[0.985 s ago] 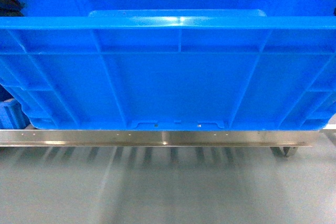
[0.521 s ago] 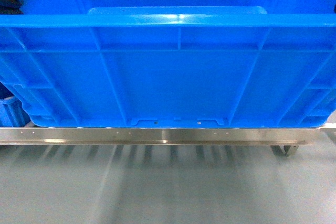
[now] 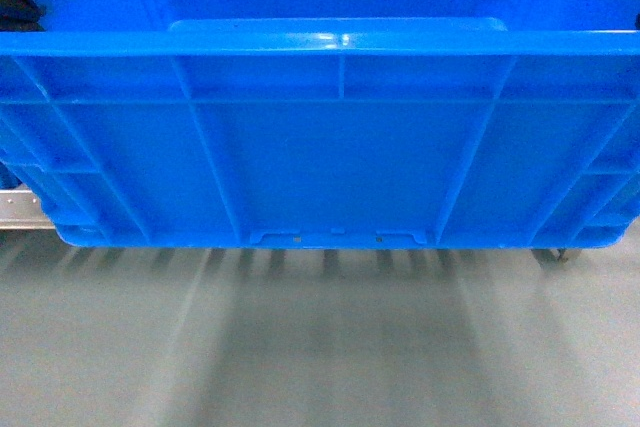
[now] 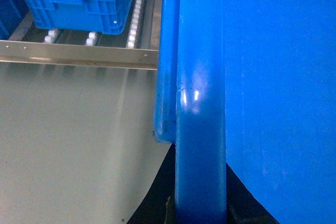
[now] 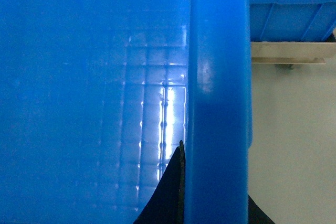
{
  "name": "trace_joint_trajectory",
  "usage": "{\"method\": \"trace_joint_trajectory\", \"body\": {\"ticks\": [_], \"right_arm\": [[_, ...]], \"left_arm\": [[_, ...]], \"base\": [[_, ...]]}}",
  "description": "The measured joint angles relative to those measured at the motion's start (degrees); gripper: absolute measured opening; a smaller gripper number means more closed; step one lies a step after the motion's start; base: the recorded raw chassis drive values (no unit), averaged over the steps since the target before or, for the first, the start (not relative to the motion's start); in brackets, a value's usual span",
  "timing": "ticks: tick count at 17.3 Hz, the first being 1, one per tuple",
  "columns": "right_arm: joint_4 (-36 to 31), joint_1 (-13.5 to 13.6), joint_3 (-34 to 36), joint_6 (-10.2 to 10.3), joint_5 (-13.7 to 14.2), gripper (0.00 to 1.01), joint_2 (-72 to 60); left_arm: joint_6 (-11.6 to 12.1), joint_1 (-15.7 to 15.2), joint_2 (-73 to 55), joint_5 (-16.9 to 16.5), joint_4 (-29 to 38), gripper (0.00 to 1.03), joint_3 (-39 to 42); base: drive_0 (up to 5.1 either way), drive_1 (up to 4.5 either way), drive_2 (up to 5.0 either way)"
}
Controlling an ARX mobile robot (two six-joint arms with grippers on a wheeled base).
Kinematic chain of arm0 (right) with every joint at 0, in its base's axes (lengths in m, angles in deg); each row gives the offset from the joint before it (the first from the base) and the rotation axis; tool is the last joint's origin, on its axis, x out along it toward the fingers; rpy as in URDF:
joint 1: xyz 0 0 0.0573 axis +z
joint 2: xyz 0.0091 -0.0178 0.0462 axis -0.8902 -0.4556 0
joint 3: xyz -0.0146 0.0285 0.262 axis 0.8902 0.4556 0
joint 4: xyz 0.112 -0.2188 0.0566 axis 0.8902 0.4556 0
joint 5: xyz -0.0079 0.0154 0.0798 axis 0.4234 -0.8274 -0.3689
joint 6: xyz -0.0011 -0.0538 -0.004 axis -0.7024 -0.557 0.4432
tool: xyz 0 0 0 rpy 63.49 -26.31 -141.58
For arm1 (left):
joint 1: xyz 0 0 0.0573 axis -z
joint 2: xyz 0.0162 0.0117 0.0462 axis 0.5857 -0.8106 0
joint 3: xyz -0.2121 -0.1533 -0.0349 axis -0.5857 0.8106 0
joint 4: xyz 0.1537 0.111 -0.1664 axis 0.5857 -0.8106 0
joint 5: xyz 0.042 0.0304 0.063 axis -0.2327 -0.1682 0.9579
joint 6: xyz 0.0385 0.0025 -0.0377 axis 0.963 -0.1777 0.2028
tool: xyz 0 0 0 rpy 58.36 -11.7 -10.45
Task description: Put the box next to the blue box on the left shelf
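A large bright-blue ribbed crate (image 3: pixel 340 147) fills my head view, its thick rolled rim running across the top and two small notches at its bottom edge. Below it lies grey floor (image 3: pixel 320 347), with a sliver of the rack's metal front rail (image 3: pixel 20 209) showing at the far left. My left wrist view looks down along the crate's rim; only a dark sliver of my left gripper (image 4: pixel 157 203) shows, so I cannot tell how its jaws stand. Beyond, the grey roller rack (image 4: pixel 79 53) carries a smaller blue crate (image 4: pixel 79 1) with red contents. My right wrist view shows the rim too, with a dark part of my right gripper (image 5: pixel 170 192) against it; jaw state unclear.
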Motion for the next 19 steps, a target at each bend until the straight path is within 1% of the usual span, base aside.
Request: {"method": "trace_joint_trajectory", "body": {"ticks": [19], "right_arm": [[0.31,0.00,0.09,0.00,-0.09,0.07,-0.04]], "left_arm": [[0.00,0.00,-0.07,0.00,-0.35,0.06,0.11]], "base": [[0.0,0.00,0.0]]}}
